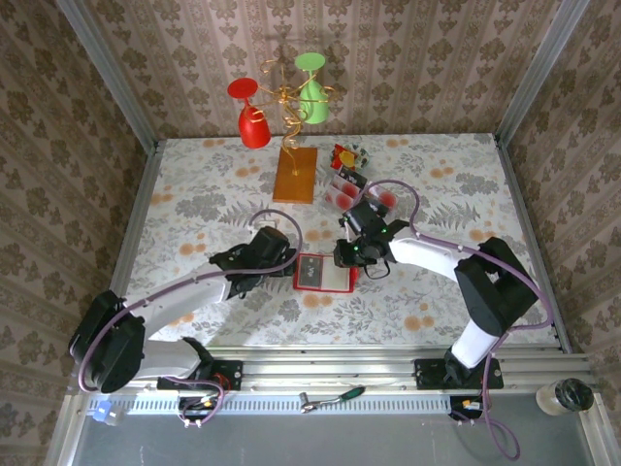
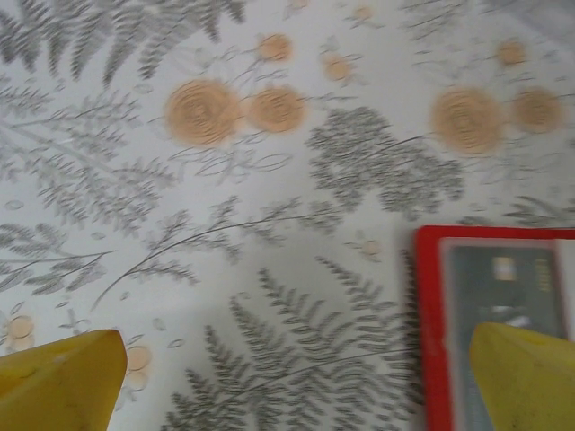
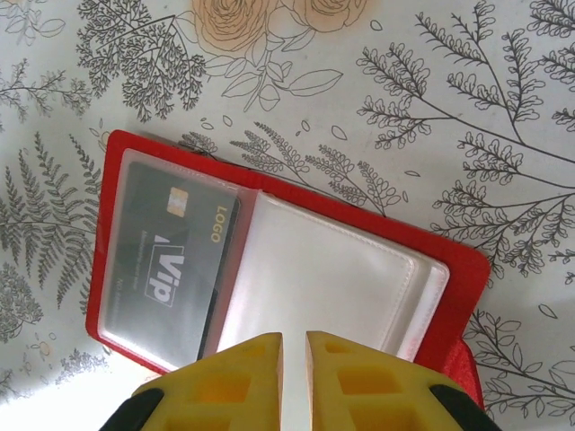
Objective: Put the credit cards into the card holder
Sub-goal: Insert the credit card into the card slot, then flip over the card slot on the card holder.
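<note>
Floral-print tabletop (image 1: pixel 194 194), boxed in by damask wallpaper. Near the middle, between the two arms: card holder (image 1: pixel 300 273), bright red, lying open and flat, clear pockets facing up. Already tucked into one pocket: a dark grey VIP card (image 3: pixel 171 256), fully under the plastic. Empty pocket (image 3: pixel 332 269) right beside it, nothing inside.

Farther off and a little right of the holder, well apart from it: loose credit cards (image 1: pixel 342 191), whitish-pink with red round marks, lying flat in a small cluster. Exact count hard to tell, with the right arm partly in the way. Just beyond those, a small red-and-yellow wrapper (image 1: pixel 347 155). To their left, an orange-brown wooden slab (image 1: pixel 296 175) carrying a gold wire stand. Neither part of the job.

Right gripper (image 3: pixel 294 359) poised at the holder's right side, tips over the clear pockets. Jaws drawn in to a narrow slit, nothing visibly pinched between them. Left gripper (image 2: pixel 296 386) raised at the holder's left side, jaws spread wide and empty, one yellow tip over the holder, the other over bare tabletop.

By judgement: one card done, the far cluster yet to be fetched and slid in, most likely starting with the empty pocket. Early in the job, well short of half.
</note>
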Motion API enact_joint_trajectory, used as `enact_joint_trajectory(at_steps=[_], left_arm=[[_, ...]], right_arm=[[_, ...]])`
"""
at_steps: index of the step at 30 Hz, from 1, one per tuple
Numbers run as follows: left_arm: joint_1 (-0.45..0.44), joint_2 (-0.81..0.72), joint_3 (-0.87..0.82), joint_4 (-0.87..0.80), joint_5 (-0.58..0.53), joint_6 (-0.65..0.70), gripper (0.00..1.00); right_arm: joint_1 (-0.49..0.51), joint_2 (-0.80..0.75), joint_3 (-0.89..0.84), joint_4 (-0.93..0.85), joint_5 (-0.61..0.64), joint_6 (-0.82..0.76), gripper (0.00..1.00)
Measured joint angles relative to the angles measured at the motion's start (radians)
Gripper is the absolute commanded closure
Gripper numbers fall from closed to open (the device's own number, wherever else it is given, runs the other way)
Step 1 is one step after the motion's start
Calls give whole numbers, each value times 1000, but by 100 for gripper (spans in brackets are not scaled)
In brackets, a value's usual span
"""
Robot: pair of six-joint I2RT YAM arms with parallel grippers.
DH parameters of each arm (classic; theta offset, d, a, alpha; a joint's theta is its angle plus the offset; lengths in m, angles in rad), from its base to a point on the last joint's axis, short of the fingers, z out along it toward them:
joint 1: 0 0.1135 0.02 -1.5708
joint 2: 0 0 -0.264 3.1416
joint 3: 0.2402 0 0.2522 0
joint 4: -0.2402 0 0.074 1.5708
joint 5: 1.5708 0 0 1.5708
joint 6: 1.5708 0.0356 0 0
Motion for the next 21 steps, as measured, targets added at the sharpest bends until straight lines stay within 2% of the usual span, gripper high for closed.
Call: enact_joint_trajectory(at_steps=[10, 21], left_arm=[[-125, 196, 99, 38, 18, -5, 1], [-160, 286, 99, 114, 43, -19, 1]], right_arm=[[-21, 70, 0, 12, 8, 0, 84], [-33, 94, -1, 20, -3, -3, 84]])
